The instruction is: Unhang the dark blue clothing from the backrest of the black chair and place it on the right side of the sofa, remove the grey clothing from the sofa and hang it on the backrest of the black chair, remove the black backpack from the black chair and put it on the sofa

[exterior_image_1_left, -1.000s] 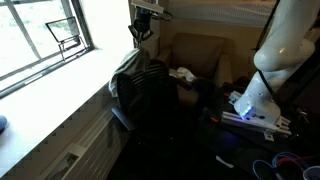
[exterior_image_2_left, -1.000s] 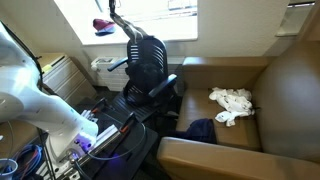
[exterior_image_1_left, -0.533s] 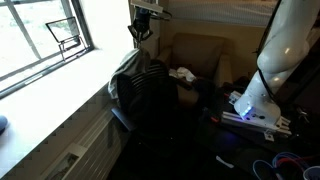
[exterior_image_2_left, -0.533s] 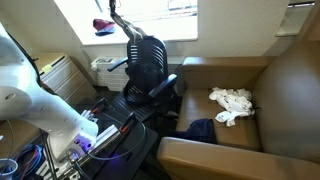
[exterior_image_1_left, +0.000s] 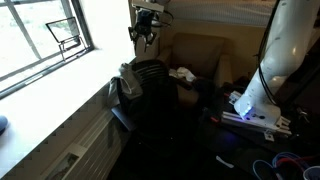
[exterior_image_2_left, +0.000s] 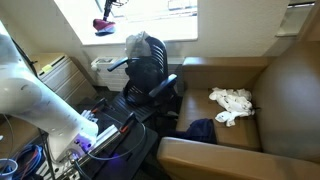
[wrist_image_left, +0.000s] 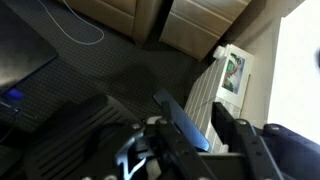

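I hang high over the black chair (exterior_image_1_left: pixel 150 95), with my gripper (exterior_image_1_left: pixel 146 36) above the top of its backrest and clear of it, touching nothing. In the wrist view my two fingers (wrist_image_left: pixel 185 122) are spread apart, with the chair's armrest showing through the gap and nothing pinched between them. The grey clothing (exterior_image_1_left: pixel 127 80) is draped over the top of the chair's backrest. In an exterior view it hangs down the side of the chair that faces the window (exterior_image_1_left: pixel 40 35), and in both exterior views it sits bunched in a loose lump on the top edge rather than spread flat. The dark blue clothing (exterior_image_2_left: pixel 200 128) lies in a heap on the seat of the sofa (exterior_image_2_left: pixel 280 90), on the side of the chair away from the window and near the seat's front edge. A crumpled white cloth (exterior_image_2_left: pixel 232 103) lies on the same seat, farther from the chair than the blue heap and apart from it. Low around the chair's seat there are dark shapes, but I cannot tell whether any of them is the backpack. A white radiator (wrist_image_left: pixel 232 72) shows in the wrist view past my fingers.
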You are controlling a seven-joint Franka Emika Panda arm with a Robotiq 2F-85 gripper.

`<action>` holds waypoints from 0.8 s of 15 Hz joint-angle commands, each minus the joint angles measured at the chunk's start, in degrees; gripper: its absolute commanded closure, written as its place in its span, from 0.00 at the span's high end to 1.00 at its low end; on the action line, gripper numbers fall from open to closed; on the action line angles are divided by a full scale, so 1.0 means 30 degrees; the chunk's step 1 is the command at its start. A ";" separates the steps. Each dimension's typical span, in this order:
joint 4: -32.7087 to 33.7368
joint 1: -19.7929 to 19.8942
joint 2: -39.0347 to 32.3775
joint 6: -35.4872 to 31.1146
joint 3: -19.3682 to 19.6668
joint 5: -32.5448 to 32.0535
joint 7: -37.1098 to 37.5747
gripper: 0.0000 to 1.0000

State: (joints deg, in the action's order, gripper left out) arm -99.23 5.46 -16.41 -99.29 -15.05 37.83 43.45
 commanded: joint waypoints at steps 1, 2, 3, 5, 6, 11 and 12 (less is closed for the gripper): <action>0.0076 -0.1497 -0.0033 0.0790 0.1847 0.0732 -0.0189 0.77; 0.0072 -0.1689 -0.0124 0.0949 0.2161 0.0808 -0.0186 0.60; 0.0071 -0.1872 -0.0139 0.0925 0.2382 0.0776 -0.0167 0.67; 0.0087 -0.2067 -0.0111 0.0908 0.2487 0.0752 -0.0152 0.78; 0.0107 -0.2110 -0.0111 0.0905 0.2485 0.0749 -0.0148 0.94; -0.2403 -0.2338 0.0558 0.3920 0.3992 -0.1869 0.2055 1.00; -0.2644 -0.2316 0.0550 0.4482 0.4197 -0.2220 0.2033 1.00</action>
State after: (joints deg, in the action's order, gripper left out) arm -102.87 -1.08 -16.77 -89.84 -4.93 33.76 48.51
